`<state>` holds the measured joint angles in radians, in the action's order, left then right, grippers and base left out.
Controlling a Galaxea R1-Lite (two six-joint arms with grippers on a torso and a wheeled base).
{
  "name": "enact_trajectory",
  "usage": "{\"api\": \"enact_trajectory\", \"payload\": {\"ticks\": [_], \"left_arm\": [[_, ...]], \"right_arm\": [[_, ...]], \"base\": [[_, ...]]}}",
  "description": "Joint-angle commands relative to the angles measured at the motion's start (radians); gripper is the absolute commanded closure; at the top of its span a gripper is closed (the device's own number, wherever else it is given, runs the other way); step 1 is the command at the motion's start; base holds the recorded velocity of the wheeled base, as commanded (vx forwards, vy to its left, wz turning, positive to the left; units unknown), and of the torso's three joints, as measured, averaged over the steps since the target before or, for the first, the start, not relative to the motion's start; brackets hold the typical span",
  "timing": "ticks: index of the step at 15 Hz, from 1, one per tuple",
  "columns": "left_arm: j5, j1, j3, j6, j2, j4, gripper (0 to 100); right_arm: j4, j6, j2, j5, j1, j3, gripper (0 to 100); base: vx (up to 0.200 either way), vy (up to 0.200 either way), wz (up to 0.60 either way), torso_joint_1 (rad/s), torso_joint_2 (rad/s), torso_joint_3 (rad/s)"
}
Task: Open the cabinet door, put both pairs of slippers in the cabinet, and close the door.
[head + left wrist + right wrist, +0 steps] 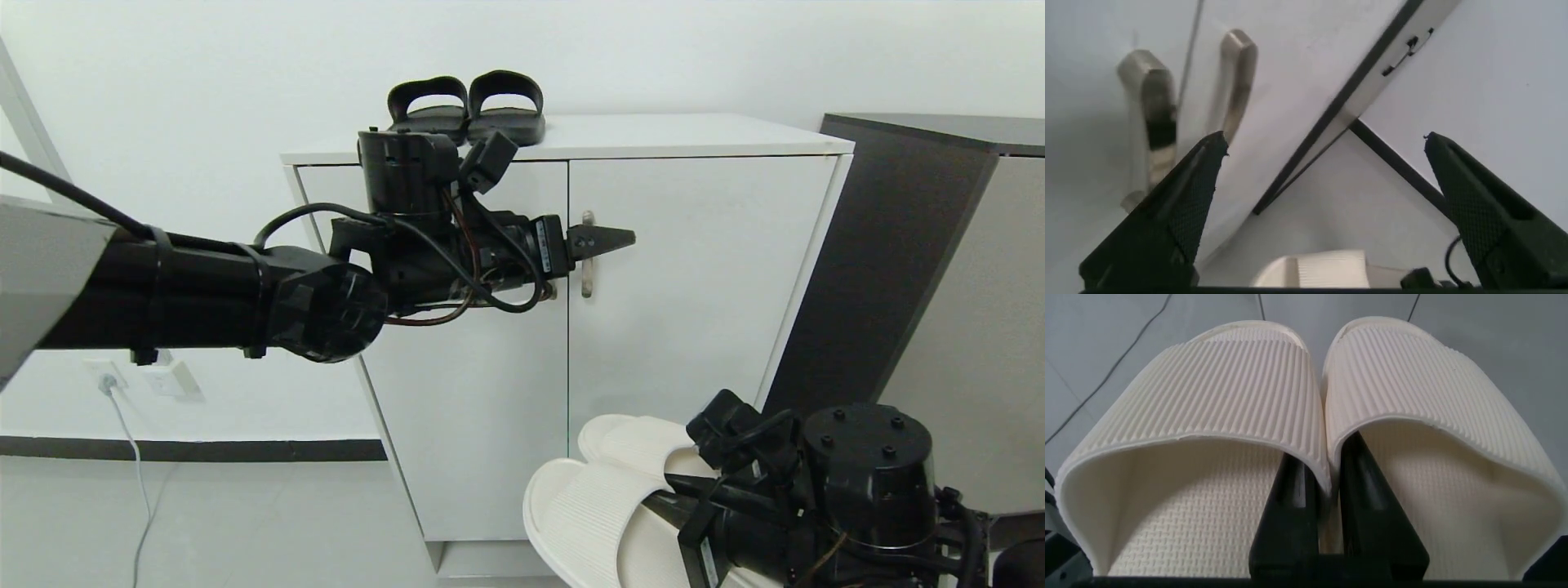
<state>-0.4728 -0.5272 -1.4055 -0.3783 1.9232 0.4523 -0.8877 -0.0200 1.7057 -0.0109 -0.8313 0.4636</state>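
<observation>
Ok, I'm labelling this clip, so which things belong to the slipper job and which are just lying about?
Job: white cabinet, door handle, black slippers on top, white slippers in the shut right gripper, open left gripper by the handle.
Lying about: dark cabinet, wall socket, cable.

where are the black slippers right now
In the head view the black slippers sit side by side on top of the white cabinet, toward its left end, directly above the left door.
</observation>
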Motion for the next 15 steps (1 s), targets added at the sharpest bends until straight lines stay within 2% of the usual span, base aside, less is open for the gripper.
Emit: {"api": "enact_trajectory", "payload": {"ticks": [1,5,10,11,15], "left_arm": [[0.02,0.001,-0.033,-0.001,0.033,0.002,0],[0.069,0.001,-0.092,-0.001,0.086,0.0,0],[0.072,-0.002,-0.124,0.001,0.115,-0.003,0],[0.072,-0.002,-0.121,-0.001,0.114,-0.004,100],[0.072,-0.002,-0.069,0.001,0.08,-0.001,100]], "right_arm": [[-0.001,0.0,0.002,0.0,0.0,0.0,100],[-0.001,0.0,0.003,0.0,0.0,0.0,100],[-0.001,0.0,0.008,0.0,0.0,0.001,100],[-0.001,0.0,0.008,0.0,0.0,0.001,100],[-0.001,0.0,0.009,0.029,-0.003,-0.013,100]], "base": [[0.0,0.0,0.0,0.0,0.0,0.0],[0.0,0.0,0.0,0.0,0.0,0.0],[0.0,0.0,0.0,0.0,0.0,0.0],[0.0,0.0,0.0,0.0,0.0,0.0],[0.0,0.0,0.0,0.0,0.0,0.0]]}}
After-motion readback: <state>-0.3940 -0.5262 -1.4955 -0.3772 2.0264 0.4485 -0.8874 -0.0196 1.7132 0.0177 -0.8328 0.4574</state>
